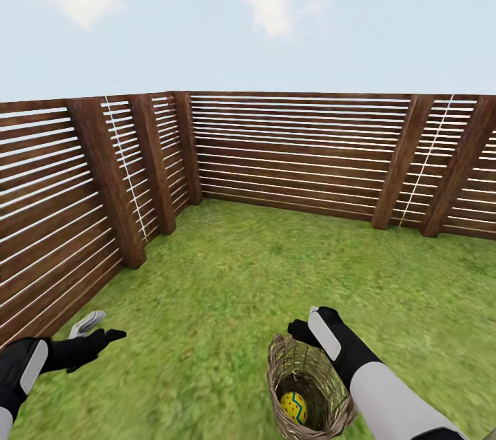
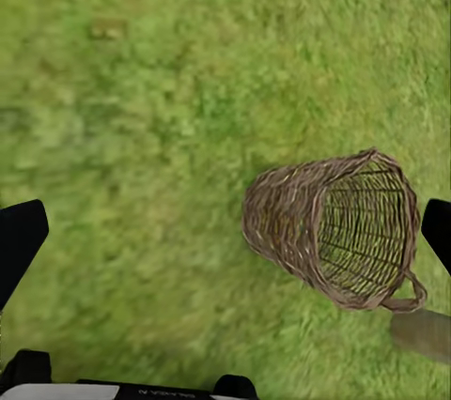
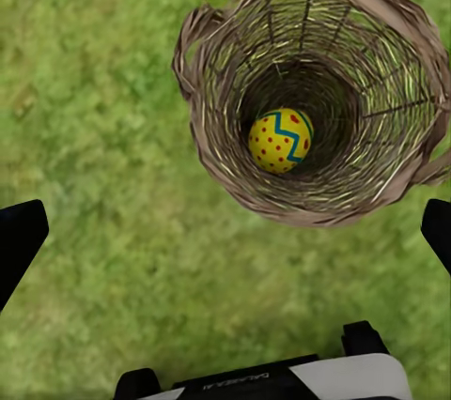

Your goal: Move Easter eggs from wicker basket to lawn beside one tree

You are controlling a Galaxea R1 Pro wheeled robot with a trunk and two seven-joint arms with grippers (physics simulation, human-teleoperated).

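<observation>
R gripper point(image 1: 303, 328) hovers just behind the round brown open-weave wicker basket point(image 3: 310, 90), jaws wide open, empty. One yellow egg w/ red dots + blue-green zigzag point(image 3: 280, 140) sits at the basket bottom, long axis tilted, tip up-ish. Basket upright on lawn point(image 1: 227, 275), mouth up. Advise: centre over mouth, descend straight, clear rim, pinch across egg's short axis. L gripper point(image 1: 103, 337) open, empty.

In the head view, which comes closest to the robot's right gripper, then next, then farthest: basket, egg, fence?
1. Basket: its rim is right beside the right gripper.
2. Egg: down inside the basket.
3. Fence: far across the lawn.
</observation>
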